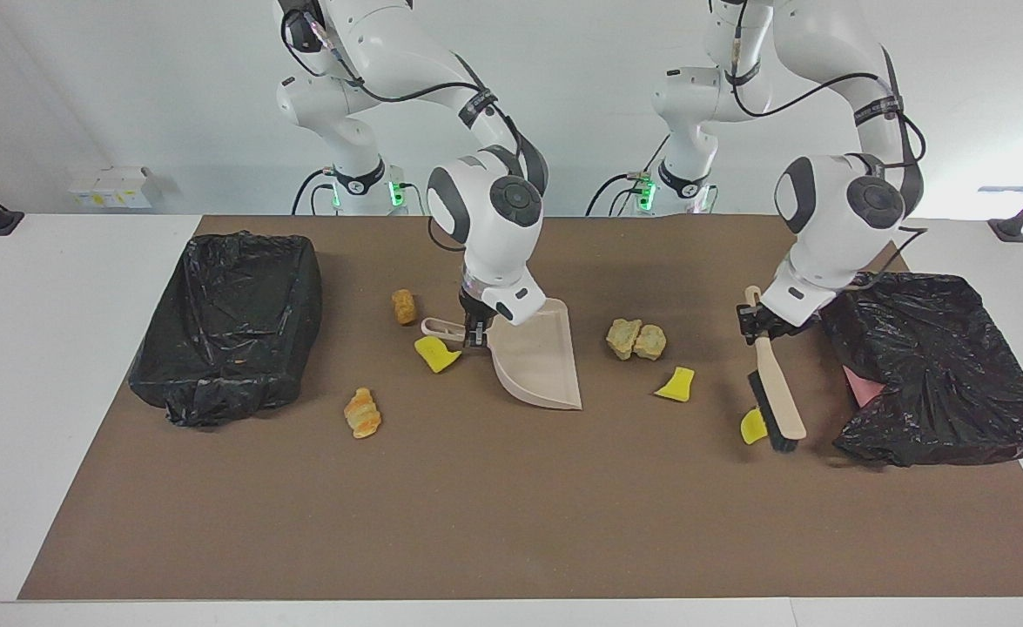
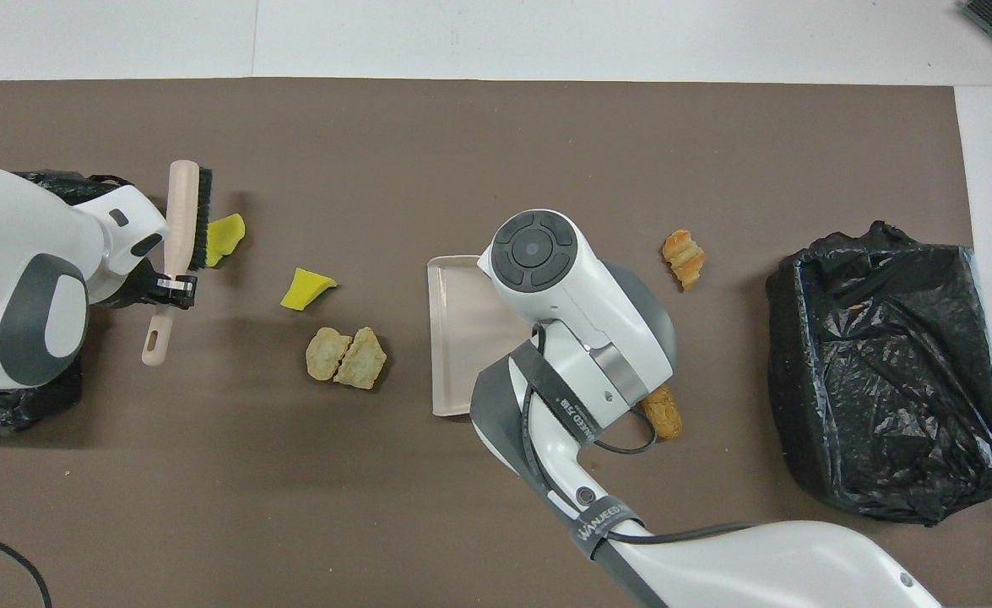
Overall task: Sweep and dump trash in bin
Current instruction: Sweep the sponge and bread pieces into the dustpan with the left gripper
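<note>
Overhead view first, working outward from the robots with the dustpan (image 2: 455, 338) as my landmark. Nearest the robots, a tan chunk (image 2: 663, 414) lies just beside the dustpan's handle, toward the right arm's end of the counter (image 2: 496, 523). The right gripper (image 1: 476, 334) is clamped on that handle, tilting the pan so its open lip rests on the counter, facing the left arm's end. A yellow sponge piece (image 1: 435, 354) lies by the handle as well. Beside the pan's open lip sit two bread-like chunks (image 2: 346, 357), touching each other. Farther from the robots than those, a second sponge piece (image 2: 305, 290), then a third sponge piece (image 2: 225, 238) below the bristles of the brush (image 2: 185, 230), which the left gripper (image 1: 756, 324) holds clamped by its handle. A croissant (image 2: 685, 258) lies between the pan and the lined bin (image 2: 884, 371).

I judge the sweeping is only beginning: nothing lies in the pan. Next the brush should push the sponge pieces and chunks toward the pan's lip, bristles kept low.
</note>
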Available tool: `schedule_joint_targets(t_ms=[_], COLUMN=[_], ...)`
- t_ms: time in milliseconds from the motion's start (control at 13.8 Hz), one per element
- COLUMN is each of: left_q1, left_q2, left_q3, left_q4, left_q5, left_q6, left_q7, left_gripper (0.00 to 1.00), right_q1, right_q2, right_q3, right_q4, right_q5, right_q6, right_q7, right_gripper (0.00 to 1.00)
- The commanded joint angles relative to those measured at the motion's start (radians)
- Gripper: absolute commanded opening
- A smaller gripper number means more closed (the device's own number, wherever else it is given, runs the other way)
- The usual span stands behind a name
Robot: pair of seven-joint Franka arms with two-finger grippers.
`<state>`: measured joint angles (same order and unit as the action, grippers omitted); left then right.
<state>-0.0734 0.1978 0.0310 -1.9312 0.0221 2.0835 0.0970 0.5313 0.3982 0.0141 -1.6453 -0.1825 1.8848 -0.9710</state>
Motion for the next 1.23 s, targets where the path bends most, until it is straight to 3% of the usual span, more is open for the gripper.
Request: schedule_joint_targets(t_ms=[0, 289, 795, 1156], left_q1=[0.047, 0.027, -0.008, -0.104], left_q2=[0.127, 0.129, -0.061, -0.164], left_q3=[-0.006, -0.006, -0.014, -0.016], left_q4=[0.145, 0.123, -0.127, -0.297], left_q5=[0.062, 0.085, 0.070, -0.011], left_q6=[0.006, -0.057, -0.135, -0.125], left_q7=[0.149, 0.222, 0.192, -0.057], left_gripper=[0.00, 0.00, 0.00, 0.00], right_q1=[0.001, 0.001, 0.003, -0.001], right_q2=[-0.002, -0.004, -0.002, -0.002], right_q3=[0.004, 0.004, 0.004, 0.004], right_q4=[0.005, 0.007, 0.005, 0.004], right_q5=[-0.009, -0.008, -0.009, -0.020], right_q6=[0.004, -0.001, -0.001, -0.001], right_q7=[0.029, 0.029, 0.029, 0.029], right_gripper=[0.00, 0.00, 0.00, 0.00])
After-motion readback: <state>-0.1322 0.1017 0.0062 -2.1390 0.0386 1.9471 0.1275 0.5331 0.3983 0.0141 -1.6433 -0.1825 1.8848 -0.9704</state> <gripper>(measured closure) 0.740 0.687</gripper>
